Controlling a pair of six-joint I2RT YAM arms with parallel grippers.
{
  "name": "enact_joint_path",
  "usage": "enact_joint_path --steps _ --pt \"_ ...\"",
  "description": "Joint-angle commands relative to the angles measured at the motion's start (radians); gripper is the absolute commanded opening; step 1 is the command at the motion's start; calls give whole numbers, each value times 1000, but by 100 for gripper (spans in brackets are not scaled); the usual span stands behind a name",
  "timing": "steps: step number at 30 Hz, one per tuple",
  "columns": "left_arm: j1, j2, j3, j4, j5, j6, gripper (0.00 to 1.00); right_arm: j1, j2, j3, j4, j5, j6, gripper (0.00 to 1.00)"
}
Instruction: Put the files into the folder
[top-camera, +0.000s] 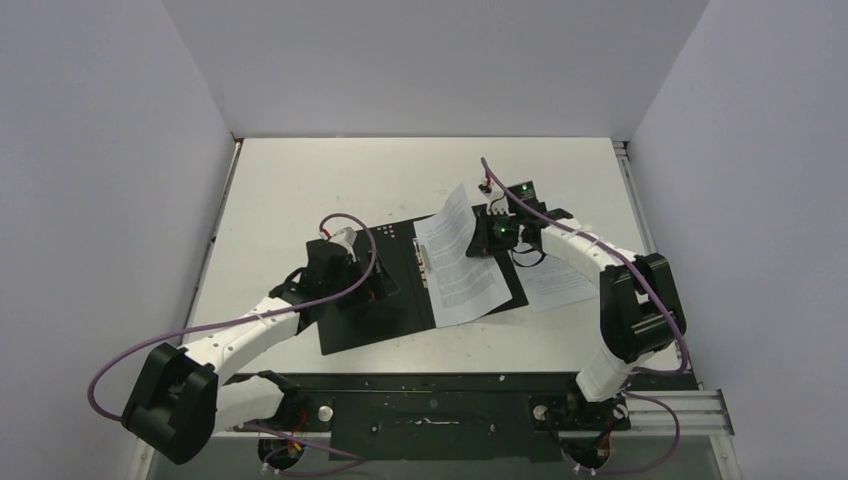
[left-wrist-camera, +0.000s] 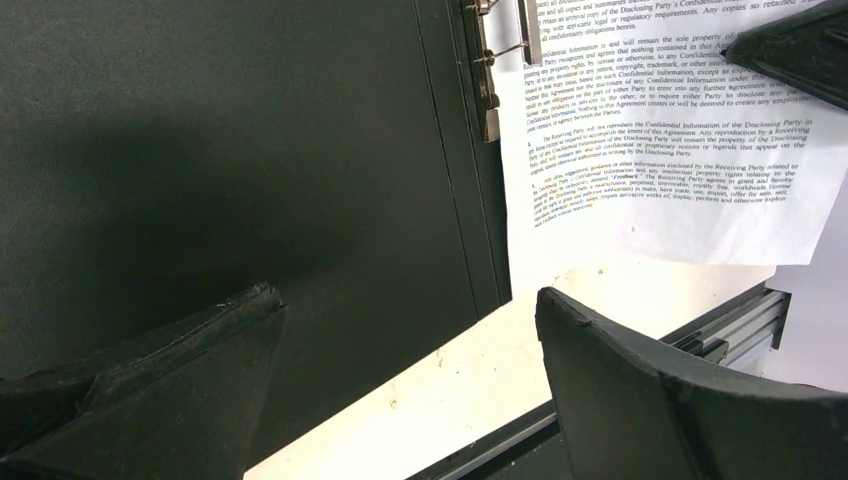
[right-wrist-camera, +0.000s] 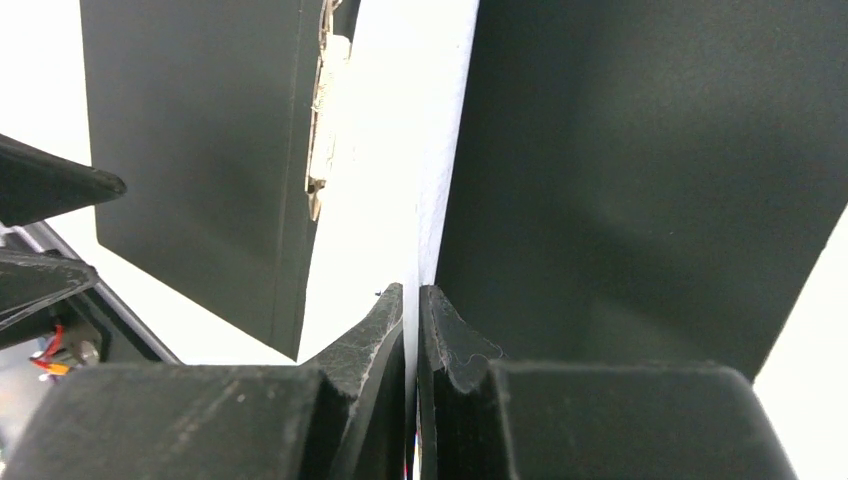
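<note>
A pale, off-white table seen from above, walled in on three sides. An open black folder lies flat near the middle, slightly askew, its metal clip along the spine. Just beside its right edge, a printed sheet rests on the tabletop. A black mounting plate runs along the near edge.

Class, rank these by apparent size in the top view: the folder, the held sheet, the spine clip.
1. folder, largest.
2. held sheet; it tilts up toward the camera, so it may look slightly bigger than it is.
3. spine clip, clearly smallest.
</note>
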Motion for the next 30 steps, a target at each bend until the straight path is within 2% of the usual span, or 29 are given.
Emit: enact_joint_path --steps 1,8,21,25,30 --pt "-4 -35 -7 28 16 28 96 18 22 68 -58 82 -73 5" --pt "-4 -43 -17 26 30 32 96 33 55 79 -43 105 -54 6" --pt "-5 -42 -24 25 34 31 96 33 89 97 -8 184 -28 21" --pt "-6 -37 -23 23 34 31 96 31 100 104 -7 202 -25 31" --pt "-5 -32 -21 23 33 29 97 22 103 98 7 221 -16 37"
